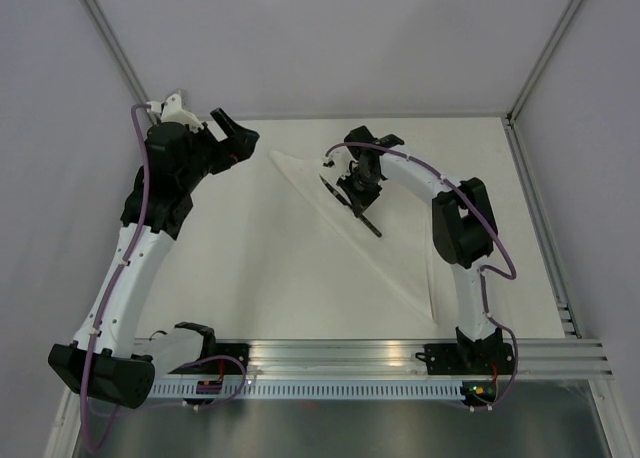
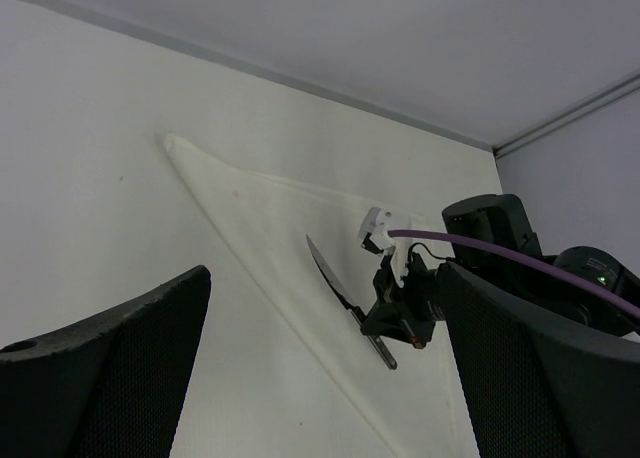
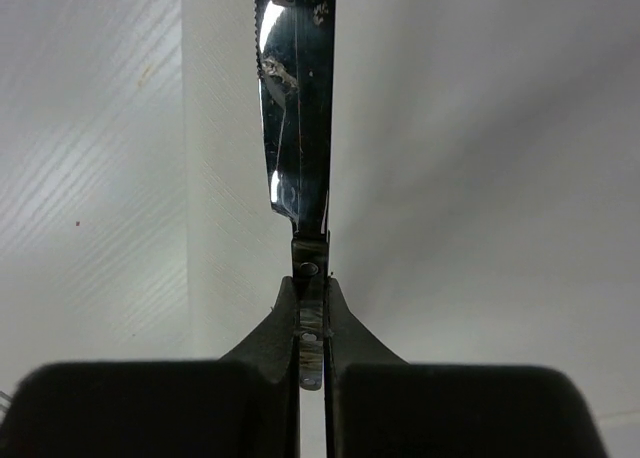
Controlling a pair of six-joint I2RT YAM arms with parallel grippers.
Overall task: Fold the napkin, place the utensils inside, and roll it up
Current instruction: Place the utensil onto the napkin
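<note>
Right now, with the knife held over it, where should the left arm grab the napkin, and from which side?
I'd take the napkin by its pointed far-left corner, coming from the left with the open left gripper. The cloth lies flat as a triangle, so that tip probably pinches easiest, and it sits clear of the right gripper holding the knife.

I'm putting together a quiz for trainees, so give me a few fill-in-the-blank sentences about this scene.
1. The napkin lies on the table folded into a ____.
2. The right gripper is shut on the ____.
3. The left gripper is ____ and holds nothing.
Missing words: triangle; knife; open.
</note>
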